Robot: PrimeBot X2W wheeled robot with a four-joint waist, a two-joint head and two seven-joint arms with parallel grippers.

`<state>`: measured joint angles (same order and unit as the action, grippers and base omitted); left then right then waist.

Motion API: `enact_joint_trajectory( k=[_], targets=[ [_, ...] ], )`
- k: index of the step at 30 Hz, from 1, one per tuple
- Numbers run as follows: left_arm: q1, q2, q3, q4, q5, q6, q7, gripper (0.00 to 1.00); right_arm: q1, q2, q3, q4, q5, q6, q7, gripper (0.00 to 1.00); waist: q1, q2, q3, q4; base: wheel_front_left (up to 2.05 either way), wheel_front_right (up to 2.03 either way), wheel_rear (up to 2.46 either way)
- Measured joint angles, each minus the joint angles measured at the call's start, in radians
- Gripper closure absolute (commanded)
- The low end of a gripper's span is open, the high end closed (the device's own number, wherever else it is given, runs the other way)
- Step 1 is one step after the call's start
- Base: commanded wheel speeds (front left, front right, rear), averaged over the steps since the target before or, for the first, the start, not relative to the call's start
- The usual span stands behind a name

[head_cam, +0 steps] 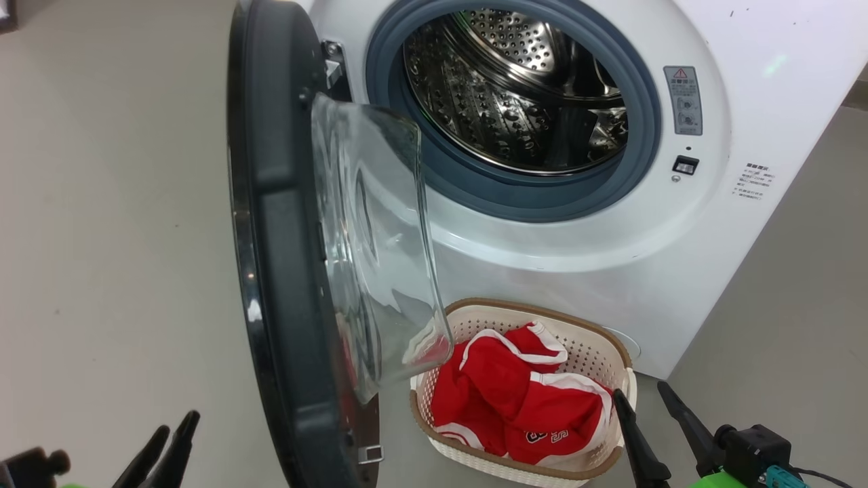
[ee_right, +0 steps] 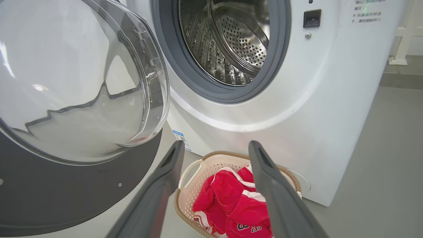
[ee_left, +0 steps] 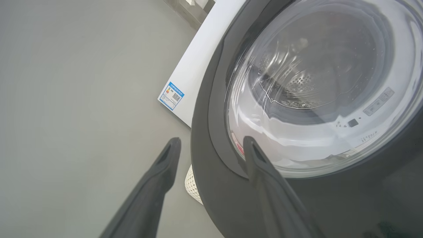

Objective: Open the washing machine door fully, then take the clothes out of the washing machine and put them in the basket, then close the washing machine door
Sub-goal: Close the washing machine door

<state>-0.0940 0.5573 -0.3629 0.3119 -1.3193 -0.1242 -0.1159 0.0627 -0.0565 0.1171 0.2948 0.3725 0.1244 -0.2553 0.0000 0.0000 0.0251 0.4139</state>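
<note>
- The large round washing machine door (head_cam: 278,237), with a glossy black rim and a bulging clear glass window, stands swung out edge-on from the big white front-loading washing machine (head_cam: 678,224). Its hinge is at the far end and its free edge is nearest the robot.
- On the door's glass side sits the small cream-white perforated plastic basket (head_cam: 597,352), holding the red white-trimmed clothes (head_cam: 515,400). What shows of the perforated steel drum (head_cam: 515,88) behind the door is bare.
- The left gripper (ee_left: 211,140) lies on the door's black outer side, near its lower rim, fingers spread and empty.
- The right gripper (head_cam: 641,394) is on the door's glass side, beyond the basket, fingers parted and empty.
- Closing looks like the remaining step. The left arm is nearer and already faces the side to push.
</note>
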Motion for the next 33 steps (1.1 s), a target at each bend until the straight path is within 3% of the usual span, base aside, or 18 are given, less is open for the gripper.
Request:
enact_joint_trajectory(
  k=[4, 10, 15, 16, 20, 27, 33],
  targets=[
    [0.008, -0.007, -0.031, 0.046, 0.025, 0.000, -0.084, 0.00, 0.000, 0.000, -0.003, 0.002, 0.000, 0.000, 0.000, 0.00, 0.0000, 0.0001, -0.002, -0.006, 0.00, 0.00, 0.00],
    [0.008, -0.017, -0.034, 0.117, 0.163, -0.001, -0.132, 0.00, 0.000, -0.001, -0.010, 0.001, 0.000, 0.000, 0.000, 0.00, 0.0000, 0.0000, -0.006, -0.011, 0.00, 0.00, 0.00],
    [0.010, -0.115, 0.159, 0.120, 0.346, -0.001, -0.134, 0.00, 0.000, -0.001, -0.018, 0.000, 0.000, 0.000, 0.000, 0.00, 0.0000, 0.0000, -0.007, -0.008, 0.00, 0.00, 0.00],
    [0.010, -0.115, 0.159, 0.120, 0.346, -0.001, -0.134, 0.00, 0.000, -0.001, -0.018, 0.000, 0.000, 0.000, 0.000, 0.00, 0.0000, 0.0000, -0.007, -0.008, 0.00, 0.00, 0.00],
    [0.040, -0.193, 0.282, 0.081, 0.521, -0.001, -0.134, 0.00, 0.000, -0.001, -0.023, 0.000, 0.000, 0.000, 0.000, 0.00, 0.0000, 0.0000, -0.009, -0.007, 0.00, 0.00, 0.00],
    [0.098, -0.302, 0.421, -0.022, 0.830, -0.001, -0.134, 0.00, 0.000, -0.001, -0.029, -0.001, 0.000, 0.000, 0.000, 0.00, 0.0000, 0.0000, -0.011, -0.009, 0.00, 0.00, 0.00],
    [0.129, -0.394, 0.492, -0.086, 1.012, -0.001, -0.134, 0.00, 0.000, -0.001, -0.031, -0.001, 0.000, 0.000, 0.000, 0.00, 0.0000, 0.0000, -0.010, -0.014, 0.00, 0.00, 0.00]
  ],
)
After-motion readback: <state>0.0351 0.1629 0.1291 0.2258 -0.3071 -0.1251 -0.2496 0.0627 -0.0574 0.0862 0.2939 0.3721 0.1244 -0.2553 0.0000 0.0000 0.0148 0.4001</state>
